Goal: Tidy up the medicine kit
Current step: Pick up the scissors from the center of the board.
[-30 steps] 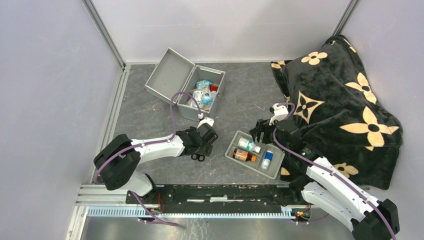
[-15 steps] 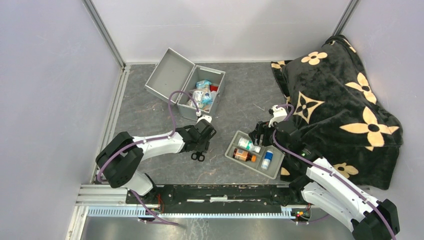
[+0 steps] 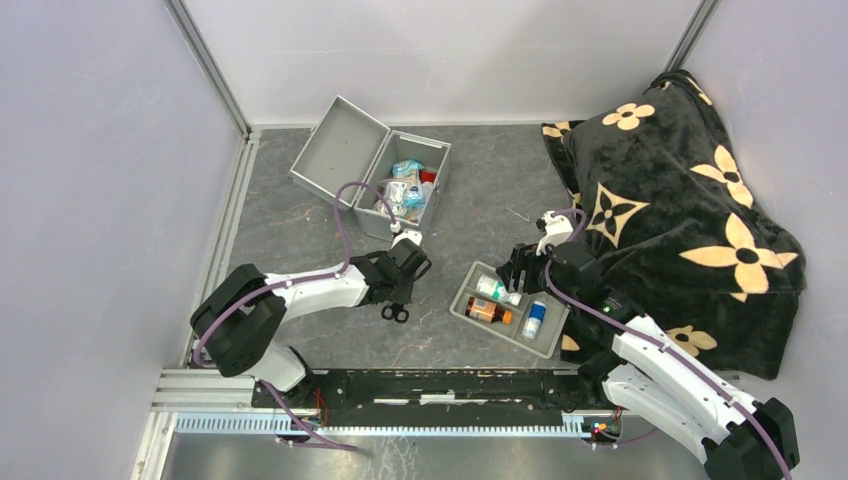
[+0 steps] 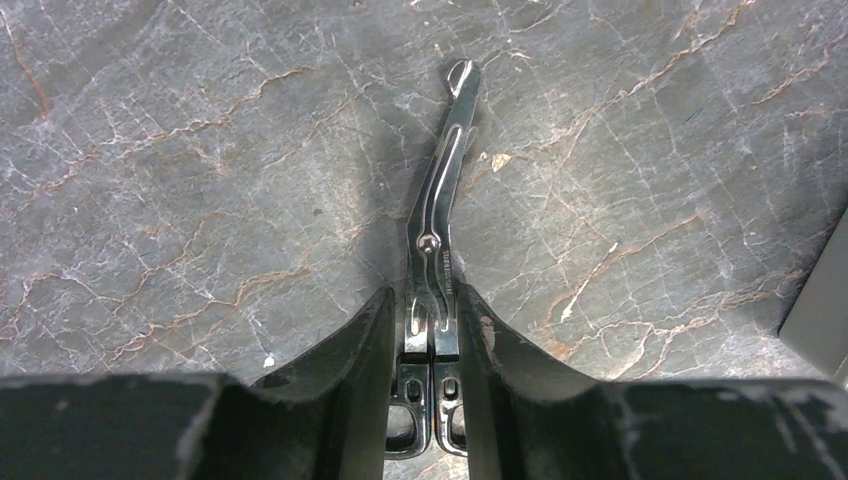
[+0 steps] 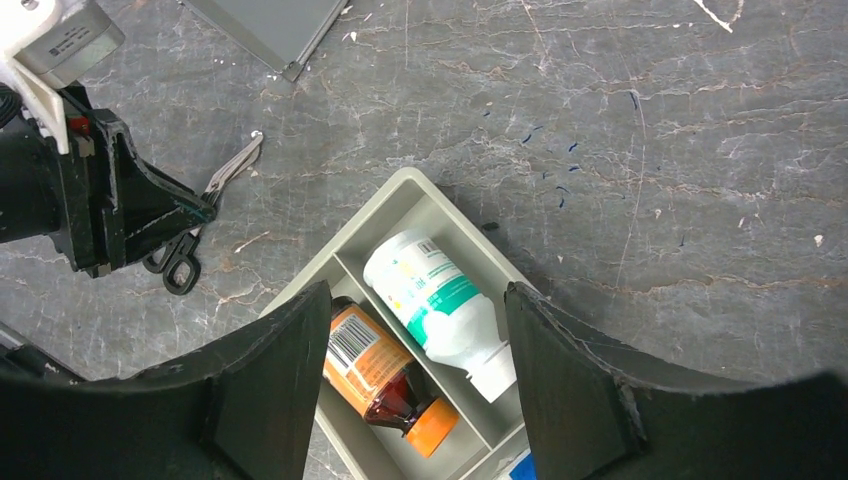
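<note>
Grey marbled table [image 3: 480, 195], open medicine kit [image 3: 335, 152], scissors [image 4: 438, 250], divided tray [image 3: 552, 330], flowered blanket [image 3: 680, 200]

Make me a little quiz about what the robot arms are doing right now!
1. True or false: the medicine kit has its lid open.
2. What does the left gripper hold? A) scissors B) a bottle C) nothing
3. Fill in: the open right gripper hovers over the white bottle, which lies in the grey divided ____.

Key: 1 true; 2 C; 3 tray.
</note>
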Available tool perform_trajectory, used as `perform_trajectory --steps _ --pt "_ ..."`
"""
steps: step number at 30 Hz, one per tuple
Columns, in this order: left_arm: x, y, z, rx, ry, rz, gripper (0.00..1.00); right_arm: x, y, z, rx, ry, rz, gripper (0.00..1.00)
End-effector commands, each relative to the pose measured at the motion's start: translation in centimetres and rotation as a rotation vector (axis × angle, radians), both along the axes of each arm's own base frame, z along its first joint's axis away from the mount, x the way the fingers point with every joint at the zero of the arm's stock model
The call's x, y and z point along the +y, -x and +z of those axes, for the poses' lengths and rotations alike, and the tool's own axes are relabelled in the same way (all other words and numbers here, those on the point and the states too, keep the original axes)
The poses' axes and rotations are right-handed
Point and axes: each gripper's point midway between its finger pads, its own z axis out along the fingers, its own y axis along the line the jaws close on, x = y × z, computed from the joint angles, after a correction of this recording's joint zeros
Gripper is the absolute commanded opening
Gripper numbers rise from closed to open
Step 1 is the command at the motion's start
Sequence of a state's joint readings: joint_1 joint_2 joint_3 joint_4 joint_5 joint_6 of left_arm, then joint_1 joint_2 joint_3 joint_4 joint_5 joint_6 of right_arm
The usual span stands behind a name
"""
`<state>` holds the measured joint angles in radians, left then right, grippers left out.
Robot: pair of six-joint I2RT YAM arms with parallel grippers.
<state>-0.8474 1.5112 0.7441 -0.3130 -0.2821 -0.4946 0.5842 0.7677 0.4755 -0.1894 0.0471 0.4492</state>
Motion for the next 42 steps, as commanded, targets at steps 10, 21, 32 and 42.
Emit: perform_trajectory --steps 10,21,32,42 --pt "1.0 2.8 -3.0 0.162 -0.063 0.006 0.15 2.2 0.7 0.8 -0.019 -0.036 0.142 0.71" --pt "2.0 2.9 -2.7 0.155 0.045 0.111 0.09 7.6 2.7 1.8 0.030 -0.145 0.351 0.70" --pt "3.8 2.4 -2.4 0.157 0.099 0.180 0.05 14.5 4.9 1.9 0.102 -0.284 0.419 0.67" --pt "4.0 2.3 -2.3 0.154 0.099 0.183 0.04 18.2 5.5 -1.1 0.271 -0.402 0.258 0.64"
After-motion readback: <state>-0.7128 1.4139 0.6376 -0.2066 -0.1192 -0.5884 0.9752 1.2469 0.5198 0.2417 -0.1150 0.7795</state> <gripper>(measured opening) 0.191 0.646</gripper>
